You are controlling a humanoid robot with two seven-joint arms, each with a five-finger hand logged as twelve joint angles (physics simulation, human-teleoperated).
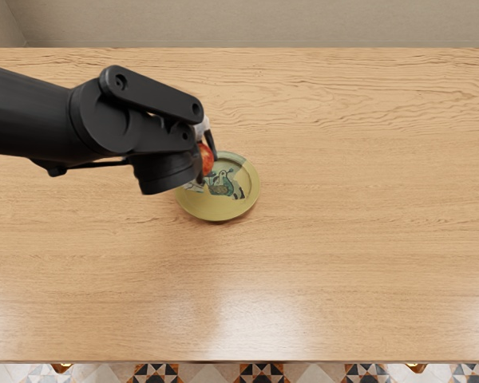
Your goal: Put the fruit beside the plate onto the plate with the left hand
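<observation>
Black left hand [169, 158] hovers over the left rim of the round olive bird-painted plate [251, 188], fingers [201, 126] closed on a glossy red-orange fruit [207, 158], mostly hidden, its axis unreadable

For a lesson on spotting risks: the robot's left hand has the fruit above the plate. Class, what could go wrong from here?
1. The fruit hangs near the left rim of the plate, not its middle; released here, it may roll off onto the table.
2. The left hand hides most of the fruit, so the grip is hard to judge; it could slip early.
</observation>
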